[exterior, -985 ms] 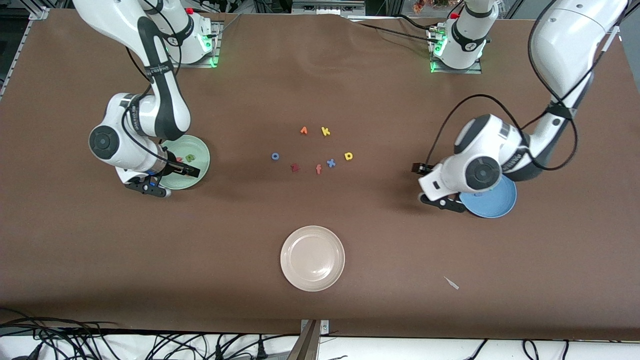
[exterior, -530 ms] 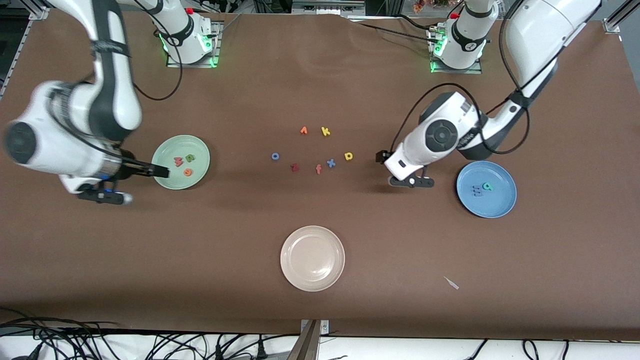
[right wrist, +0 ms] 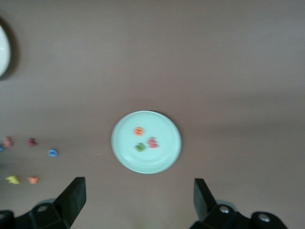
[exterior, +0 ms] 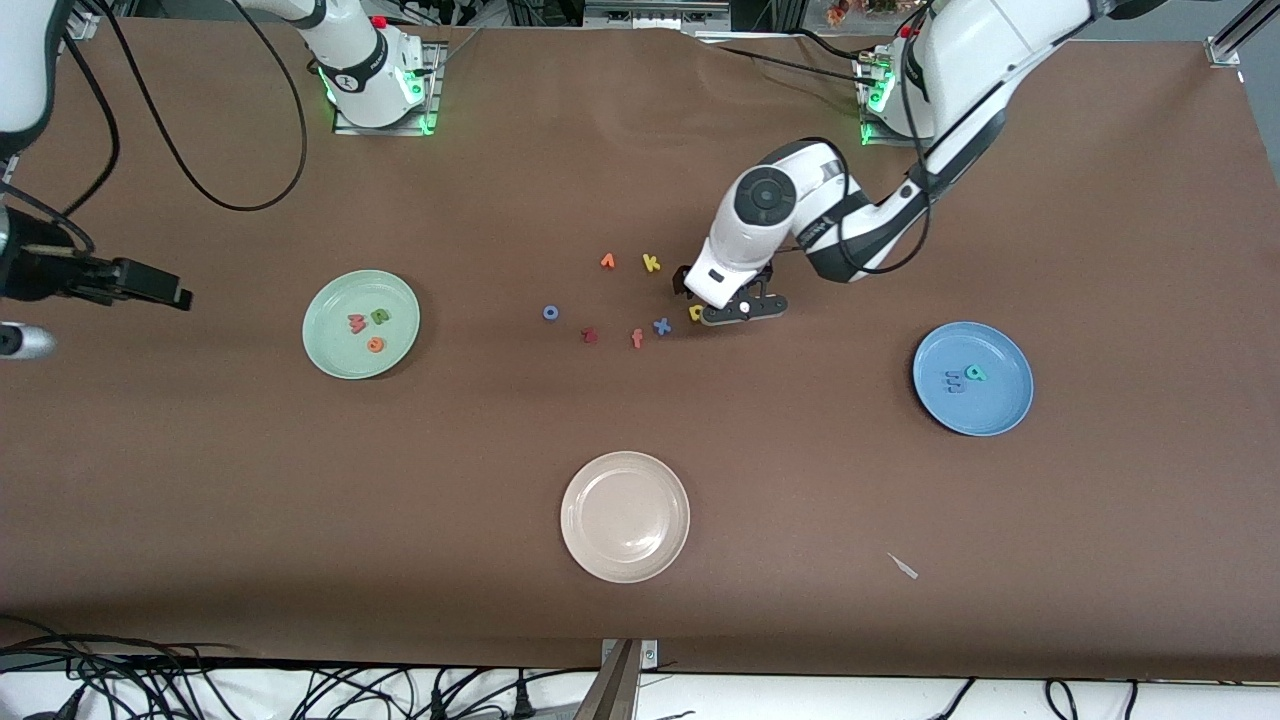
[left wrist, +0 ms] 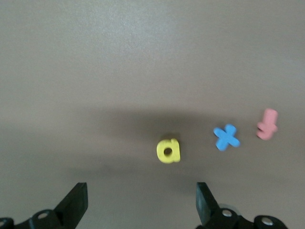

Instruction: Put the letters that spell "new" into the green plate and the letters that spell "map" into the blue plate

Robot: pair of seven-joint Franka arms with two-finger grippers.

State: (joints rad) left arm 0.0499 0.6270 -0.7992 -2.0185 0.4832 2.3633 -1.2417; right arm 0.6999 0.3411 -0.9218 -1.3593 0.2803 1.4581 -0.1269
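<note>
The green plate [exterior: 328, 346] holds the pink-red w [exterior: 356, 322], green n [exterior: 381, 316] and orange e [exterior: 376, 345]. In the blue plate [exterior: 1002, 402] lie the blue m [exterior: 953, 380] and teal a [exterior: 975, 373]. The yellow p [exterior: 697, 312] lies on the table among the loose letters. My left gripper [exterior: 740, 308] hangs just over it, open and empty; in the left wrist view the p [left wrist: 168, 150] sits ahead of the left gripper [left wrist: 141, 200]. My right gripper [exterior: 15, 342] is raised at the right arm's end of the table, open; the right wrist view looks down past the right gripper [right wrist: 138, 195] at the green plate [right wrist: 159, 161].
Loose letters lie around the p: a blue x [exterior: 661, 326], orange-red f [exterior: 637, 339], dark red letter [exterior: 590, 335], blue o [exterior: 550, 313], yellow k [exterior: 651, 263] and an orange letter [exterior: 607, 261]. A cream-white plate [exterior: 625, 517] sits nearer the front camera, with a white scrap [exterior: 903, 566] beside it.
The left arm swung from the blue plate to over the yellow p. The right arm lifted off the green plate and withdrew to its end of the table. Both grippers stayed open.
</note>
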